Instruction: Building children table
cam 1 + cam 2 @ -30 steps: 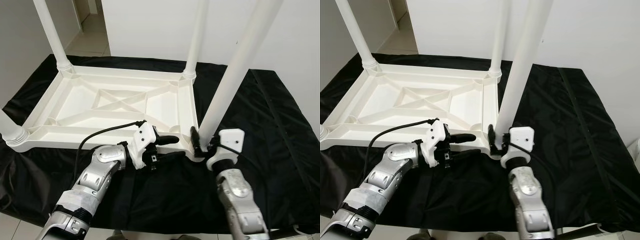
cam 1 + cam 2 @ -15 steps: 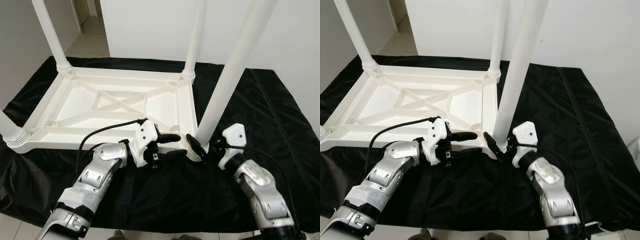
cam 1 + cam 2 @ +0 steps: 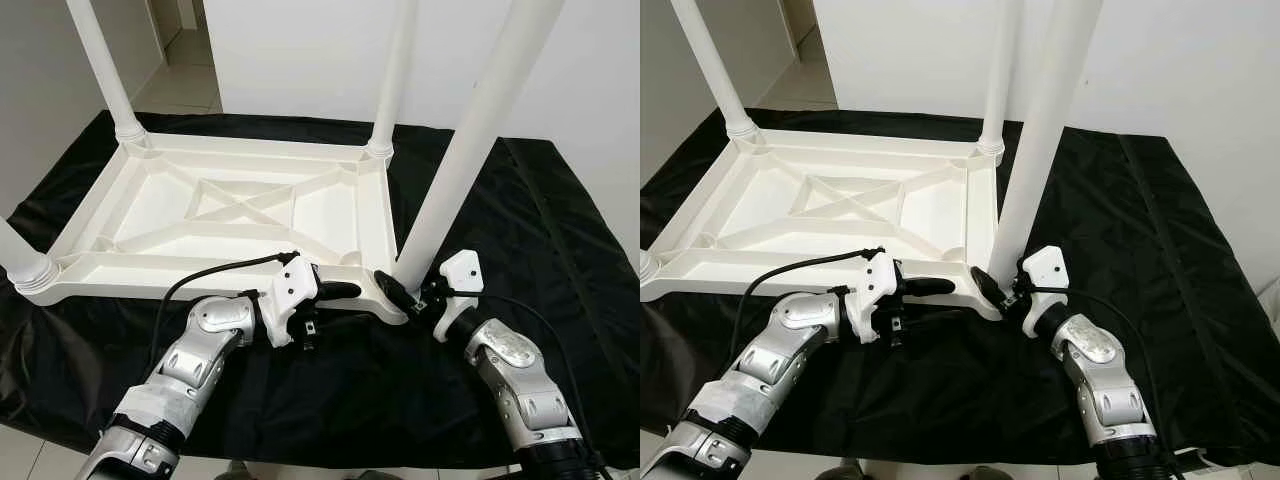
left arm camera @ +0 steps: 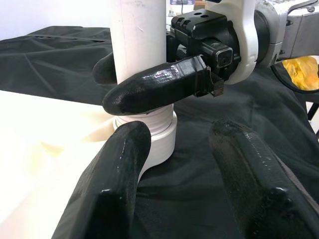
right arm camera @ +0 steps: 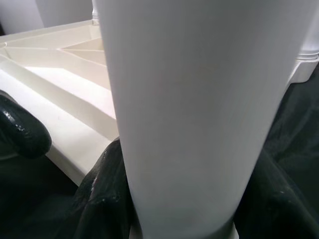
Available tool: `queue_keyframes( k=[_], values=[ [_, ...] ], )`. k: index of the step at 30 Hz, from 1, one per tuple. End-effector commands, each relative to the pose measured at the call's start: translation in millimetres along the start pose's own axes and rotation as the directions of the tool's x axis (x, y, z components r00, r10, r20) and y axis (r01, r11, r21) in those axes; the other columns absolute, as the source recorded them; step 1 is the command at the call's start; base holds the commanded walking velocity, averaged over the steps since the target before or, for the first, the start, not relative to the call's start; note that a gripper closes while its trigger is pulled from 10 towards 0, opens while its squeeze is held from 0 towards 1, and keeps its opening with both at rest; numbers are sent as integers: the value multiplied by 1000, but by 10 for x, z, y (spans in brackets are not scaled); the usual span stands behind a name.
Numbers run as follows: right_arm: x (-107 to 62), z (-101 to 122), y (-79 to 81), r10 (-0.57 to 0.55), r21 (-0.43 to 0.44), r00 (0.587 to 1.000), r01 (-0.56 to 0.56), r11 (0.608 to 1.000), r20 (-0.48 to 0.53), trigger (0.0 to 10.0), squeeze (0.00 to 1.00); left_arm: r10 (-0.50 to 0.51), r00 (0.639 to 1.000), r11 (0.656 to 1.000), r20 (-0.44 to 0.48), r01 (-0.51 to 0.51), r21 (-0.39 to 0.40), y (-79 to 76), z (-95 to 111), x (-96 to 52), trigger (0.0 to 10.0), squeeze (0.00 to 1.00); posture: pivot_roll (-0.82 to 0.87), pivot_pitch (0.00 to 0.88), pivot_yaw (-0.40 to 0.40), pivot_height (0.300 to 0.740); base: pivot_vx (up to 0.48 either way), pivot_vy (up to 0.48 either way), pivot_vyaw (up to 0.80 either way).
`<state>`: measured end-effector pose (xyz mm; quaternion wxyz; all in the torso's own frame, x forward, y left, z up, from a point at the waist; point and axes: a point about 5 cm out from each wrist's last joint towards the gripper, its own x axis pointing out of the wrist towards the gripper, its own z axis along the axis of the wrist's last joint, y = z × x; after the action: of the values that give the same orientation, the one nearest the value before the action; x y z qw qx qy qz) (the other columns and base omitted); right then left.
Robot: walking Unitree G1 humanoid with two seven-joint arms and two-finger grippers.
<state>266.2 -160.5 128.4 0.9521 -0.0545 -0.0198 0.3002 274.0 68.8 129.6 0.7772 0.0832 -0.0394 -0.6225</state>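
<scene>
Right claw (image 3: 400, 292) clasps the near leg (image 3: 455, 175) low at its socket; smooth, stiff, light plastic. Left claw (image 3: 335, 300), spread wide, braces the tabletop (image 3: 230, 215) at its near edge.

The right gripper (image 3: 400, 296) has swung out from directly below the near-right table leg (image 3: 463, 163) — its arm now reaches in from the right, fingers straddling the leg's base at the table's near-right corner. The left gripper (image 3: 335, 300) has slid slightly rightward along the near edge — closer to that corner.
</scene>
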Motion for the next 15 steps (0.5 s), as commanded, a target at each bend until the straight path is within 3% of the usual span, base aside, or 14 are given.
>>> queue_keyframes(
  k=[1,8,10,15],
  values=[
    [-20,-31,19,-22,43,1000,21,999,10,10000,0,-21,1000,1000,-13,21,-9,-21,-38,-21,10000,0,-29,10,-1,740,0,0,0],
    [-28,-3,12,-97,74,994,94,993,40,10000,0,-10,1000,1000,-8,10,-16,-9,-31,-16,10000,0,-29,13,-2,740,0,0,0],
    [-11,17,14,-202,78,979,198,977,42,10000,0,6,1000,1000,-11,-6,-7,1,-37,-27,10000,0,-32,18,-4,740,0,0,0],
    [9,26,30,-320,80,946,315,946,52,10000,0,10,1000,1000,-13,-11,-10,-7,-47,-34,10000,0,-30,19,-6,740,0,0,0]
  ],
)
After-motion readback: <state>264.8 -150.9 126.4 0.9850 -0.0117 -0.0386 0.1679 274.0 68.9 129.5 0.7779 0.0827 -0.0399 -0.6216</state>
